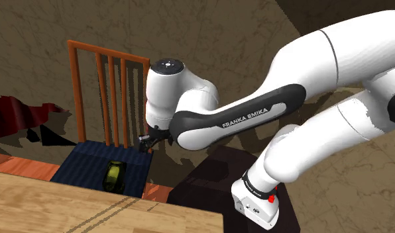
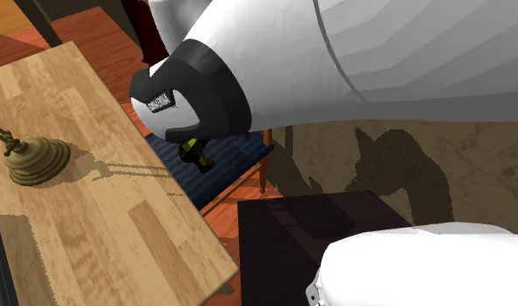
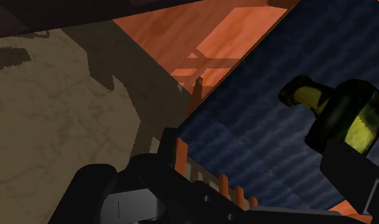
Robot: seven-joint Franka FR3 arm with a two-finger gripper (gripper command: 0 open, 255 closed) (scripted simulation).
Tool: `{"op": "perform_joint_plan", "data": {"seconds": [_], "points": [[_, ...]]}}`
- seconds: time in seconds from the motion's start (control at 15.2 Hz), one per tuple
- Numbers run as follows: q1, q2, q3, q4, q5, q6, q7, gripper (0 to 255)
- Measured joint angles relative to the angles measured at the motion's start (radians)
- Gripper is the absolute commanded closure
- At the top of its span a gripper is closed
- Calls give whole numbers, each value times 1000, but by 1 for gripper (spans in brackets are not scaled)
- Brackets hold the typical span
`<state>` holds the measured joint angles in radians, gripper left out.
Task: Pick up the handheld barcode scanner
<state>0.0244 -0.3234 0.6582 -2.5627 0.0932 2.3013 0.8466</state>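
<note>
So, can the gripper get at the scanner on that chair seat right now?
Probably yes: the scanner lies uncovered on the blue seat, and the gripper hangs close by with jaws apart, though the chair's backrest stands right beside it.

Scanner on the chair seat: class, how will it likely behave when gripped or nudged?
The scanner looks rigid and moulded, so it probably keeps its shape. Its rounded, glossy shell may slip or roll if nudged. It takes little of the blue seat, so it is likely light.
</note>
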Motion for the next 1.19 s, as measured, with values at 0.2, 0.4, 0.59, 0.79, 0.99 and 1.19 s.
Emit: {"op": "perform_joint_plan", "data": {"seconds": [0.2,0.4,0.59,0.79,0.99,1.19], "points": [[-38,131,92,52,-95,63,148,0],[-82,314,157,122,-287,120,341,0],[-48,486,146,203,-491,132,537,0],[35,626,90,293,-640,123,684,0],[121,744,30,392,-738,103,782,0],[153,796,-5,419,-786,115,821,0]]}}
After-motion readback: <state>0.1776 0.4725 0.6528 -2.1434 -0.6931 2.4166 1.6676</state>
